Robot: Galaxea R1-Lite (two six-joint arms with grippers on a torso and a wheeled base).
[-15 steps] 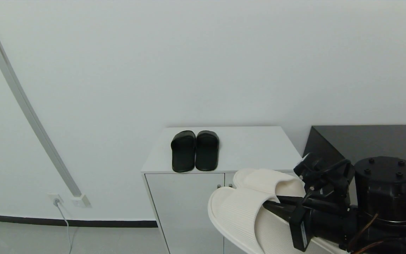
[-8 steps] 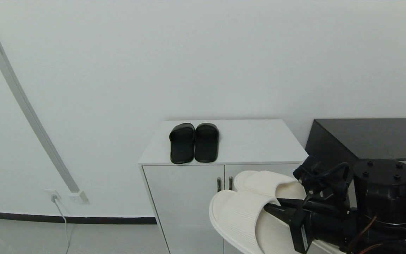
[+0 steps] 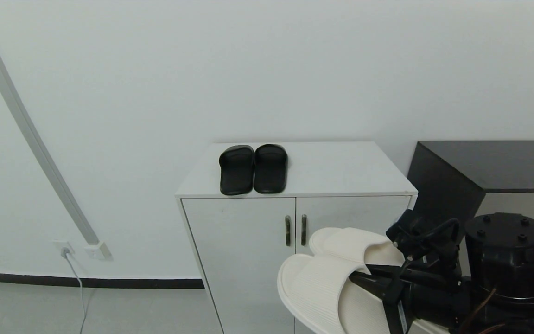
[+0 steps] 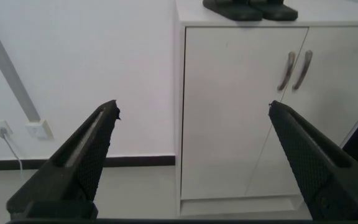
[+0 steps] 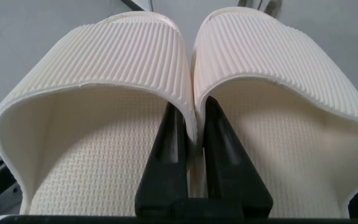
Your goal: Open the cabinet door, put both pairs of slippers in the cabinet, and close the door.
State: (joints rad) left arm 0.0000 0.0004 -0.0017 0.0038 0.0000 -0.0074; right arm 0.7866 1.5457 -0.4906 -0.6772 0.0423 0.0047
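Note:
A white two-door cabinet [image 3: 239, 241] stands against the wall with both doors shut, its two handles [image 3: 295, 230] side by side at the middle. A pair of black slippers [image 3: 253, 169] lies on its top near the left front edge. My right gripper [image 3: 364, 278], low on the right in front of the right door, is shut on the inner edges of a pair of white ribbed slippers [image 3: 322, 287], pinching them together [image 5: 191, 118]. My left gripper [image 4: 192, 107] is open with nothing in it, facing the cabinet's left door [image 4: 235, 106] from some distance.
A black table [image 3: 494, 162] stands close to the cabinet's right side. On the left, a grey conduit [image 3: 30, 134] runs slanting down the wall to a socket [image 3: 65, 248] with a cable. Bare grey floor [image 3: 86, 311] lies left of the cabinet.
The head camera has shifted, so the cabinet sits higher in the picture and its doors and handles show more fully. The right gripper still holds the white slippers in the same spot.

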